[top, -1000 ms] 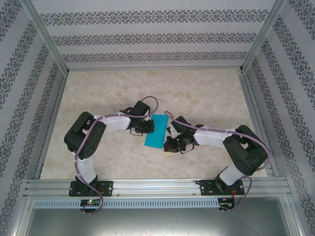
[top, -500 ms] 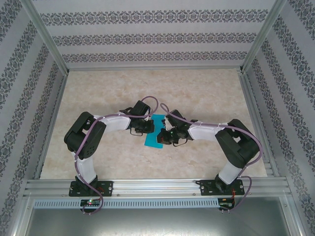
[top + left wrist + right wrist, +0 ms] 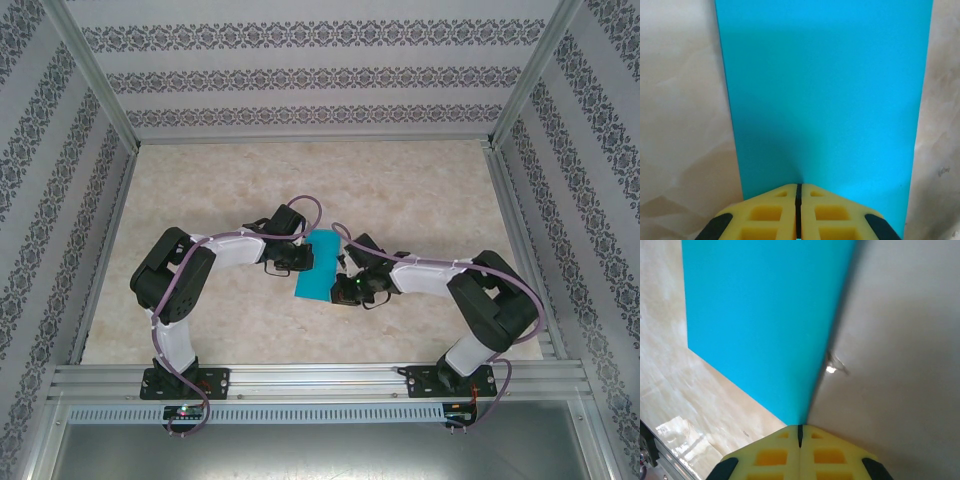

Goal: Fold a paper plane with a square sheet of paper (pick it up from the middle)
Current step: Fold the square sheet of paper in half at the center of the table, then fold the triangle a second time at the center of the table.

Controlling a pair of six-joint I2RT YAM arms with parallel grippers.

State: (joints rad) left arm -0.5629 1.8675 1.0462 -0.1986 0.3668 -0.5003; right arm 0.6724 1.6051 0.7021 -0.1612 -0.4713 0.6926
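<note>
In the top view, the left arm reaches from its base at 7 o'clock toward the middle of the desk (image 3: 400, 190). Its left fingers (image 3: 297, 260) sit at the 9 o'clock edge of the square sheet of paper (image 3: 318, 270). The turquoise sheet lies flat near the desk's centre and shows as an oblong, its long side running from about 1 o'clock to 7 o'clock.

In the left wrist view, the left fingers (image 3: 770, 212) are yellow and clenched, with only a thin dark seam between them. Their tips rest over the near edge of the sheet (image 3: 825, 90), which stretches away toward 12 o'clock. Pale marbled desk (image 3: 680, 100) shows on both sides. Whether any paper is caught between the tips I cannot tell.

Further right in the top view, the right fingers (image 3: 345, 288) meet the sheet at its 4 o'clock side, and the right arm bends back toward 5 o'clock.

In the right wrist view, the right fingers (image 3: 770, 457) are also clenched. Their tips sit just at the sheet's edge, the blue paper (image 3: 760, 315) spreading toward 11 o'clock and shaded desk (image 3: 900, 340) toward 2 o'clock. A grip on the paper cannot be made out there.
</note>
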